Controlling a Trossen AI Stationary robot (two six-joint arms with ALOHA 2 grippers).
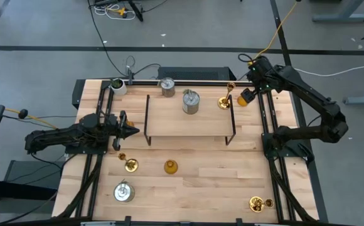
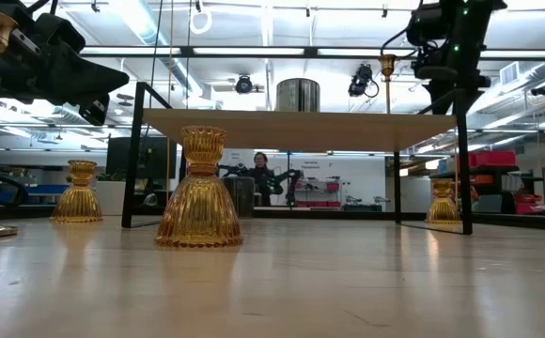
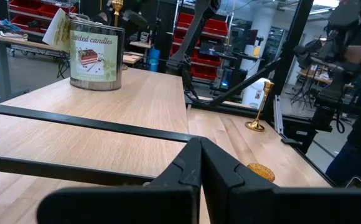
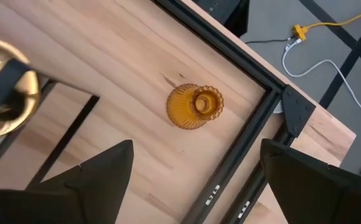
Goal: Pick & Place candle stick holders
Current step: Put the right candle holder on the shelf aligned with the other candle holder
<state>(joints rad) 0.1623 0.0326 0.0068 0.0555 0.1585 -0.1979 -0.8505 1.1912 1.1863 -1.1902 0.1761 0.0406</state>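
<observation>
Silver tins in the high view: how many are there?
3 silver tins: one on the wooden rack; one behind it; one front-left. None looks hidden.

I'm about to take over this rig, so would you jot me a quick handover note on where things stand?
Left gripper: shut, empty, at the rack's left end.
Right gripper: open, empty, above the amber holder at the far right corner.
On the rack: one silver can and a brass holder.
On the table: second can behind the rack; four more holders in front.
Left: grasp the amber holder; where it goes I can't tell.
</observation>
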